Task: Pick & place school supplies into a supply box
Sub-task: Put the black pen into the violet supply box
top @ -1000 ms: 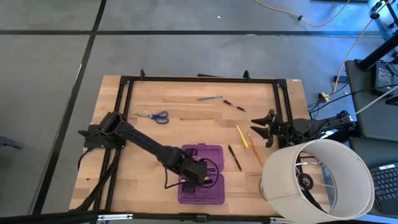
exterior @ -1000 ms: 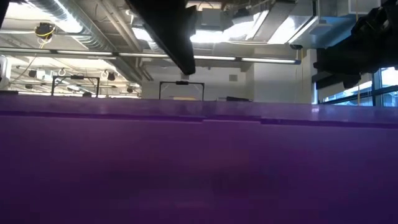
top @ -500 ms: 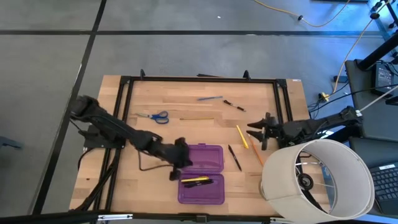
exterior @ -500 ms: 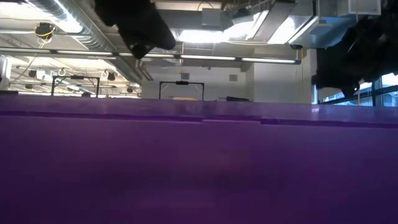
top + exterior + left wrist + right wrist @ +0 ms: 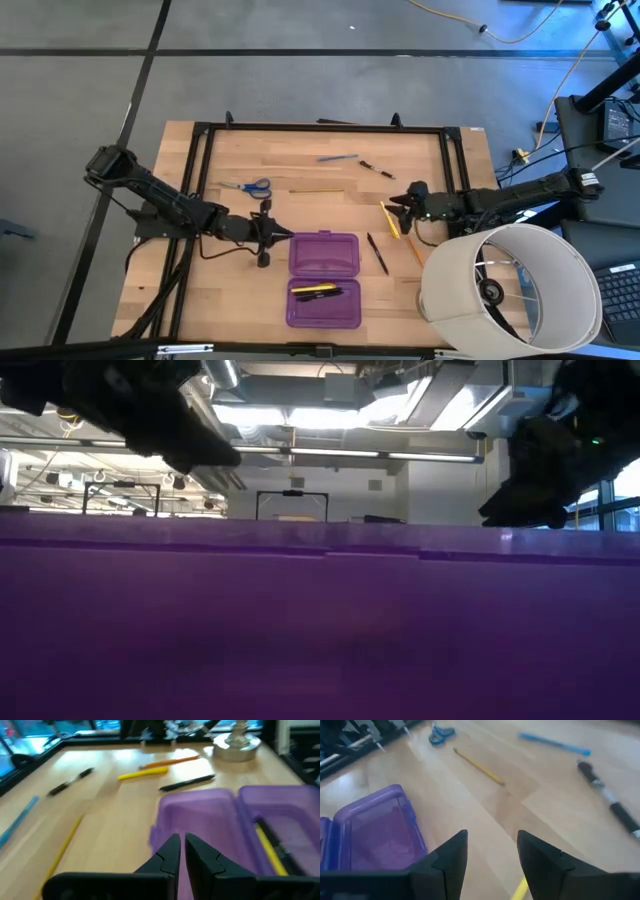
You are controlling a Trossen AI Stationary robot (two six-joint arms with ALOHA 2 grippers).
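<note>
Pencil case [image 5: 323,279] lies open near the front edge of the tabletop [image 5: 300,215], about mid-width; its front half already holds a yellow pencil and a dark pen [image 5: 316,291]. The other half looks empty.

Left claw [image 5: 266,236] sits just beside the case on its left-edge side, fingers pinched nearly together, holding nothing.

Right claw [image 5: 401,203] is toward the right edge, fingers partly open, empty, low over a yellow pencil [image 5: 389,219]. An orange-toned pencil [image 5: 411,240] lies just beside that one, and a black pen [image 5: 377,253] lies between them and the case.

Further back: scissors [image 5: 248,186] toward the left edge, a thin pencil [image 5: 316,190] mid-tabletop, a blue pen [image 5: 338,158] and a black marker [image 5: 376,170] near the back edge.

Handling: pencils and pens are light, stiff, smooth and likely to roll. Take each mid-shaft, fingers across its length. Scissors likely best gripped at the pivot or blades.
</note>
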